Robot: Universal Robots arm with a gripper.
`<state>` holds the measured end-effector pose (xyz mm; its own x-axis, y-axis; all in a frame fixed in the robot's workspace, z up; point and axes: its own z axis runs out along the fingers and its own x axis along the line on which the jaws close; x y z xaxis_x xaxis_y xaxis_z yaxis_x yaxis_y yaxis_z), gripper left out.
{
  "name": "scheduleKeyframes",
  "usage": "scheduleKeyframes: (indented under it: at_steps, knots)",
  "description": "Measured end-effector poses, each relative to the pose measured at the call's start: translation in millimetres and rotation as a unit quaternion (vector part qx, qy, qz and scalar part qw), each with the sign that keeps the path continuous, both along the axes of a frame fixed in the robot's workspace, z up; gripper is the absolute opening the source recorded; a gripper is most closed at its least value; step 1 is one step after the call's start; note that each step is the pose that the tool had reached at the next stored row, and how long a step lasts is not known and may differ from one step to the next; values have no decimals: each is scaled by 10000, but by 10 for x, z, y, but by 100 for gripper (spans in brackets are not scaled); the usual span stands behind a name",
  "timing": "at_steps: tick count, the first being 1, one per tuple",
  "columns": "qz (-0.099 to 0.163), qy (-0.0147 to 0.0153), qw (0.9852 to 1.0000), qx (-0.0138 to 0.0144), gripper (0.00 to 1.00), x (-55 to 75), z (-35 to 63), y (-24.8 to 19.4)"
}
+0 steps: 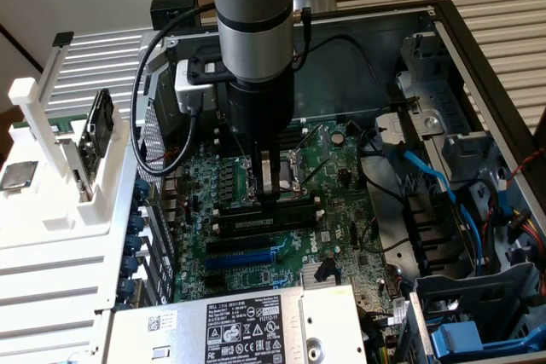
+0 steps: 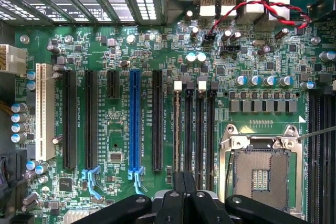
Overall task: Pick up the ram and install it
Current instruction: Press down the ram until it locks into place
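Note:
The ram point(image 1: 99, 128), a dark-green board with black chips, stands on edge in a white holder point(image 1: 51, 168) at the exterior view's left, outside the computer case. My gripper point(image 1: 271, 195) hangs over the motherboard point(image 1: 341, 210), well apart from the ram. Its fingertips are just above the black memory slots point(image 1: 264, 215). In the wrist view the gripper point(image 2: 184, 184) is shut, its dark fingers pressed together with nothing between them. The memory slots point(image 2: 193, 129) with white end clips lie right ahead of the fingers.
A blue expansion slot point(image 2: 135, 121) and black slots lie beside the memory slots, and the open CPU socket point(image 2: 262, 166) on their other side. Blue cables point(image 1: 426, 178) and drive bays fill the case's right. A labelled metal box point(image 1: 247, 326) covers the front.

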<state>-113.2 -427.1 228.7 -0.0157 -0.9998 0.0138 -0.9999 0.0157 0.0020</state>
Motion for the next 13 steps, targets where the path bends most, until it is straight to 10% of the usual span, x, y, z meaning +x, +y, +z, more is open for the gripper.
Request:
scheduleKeyframes:
  at_steps: [13]
  knots:
    - [2,1,10000,-1,10,0,-13,-2]
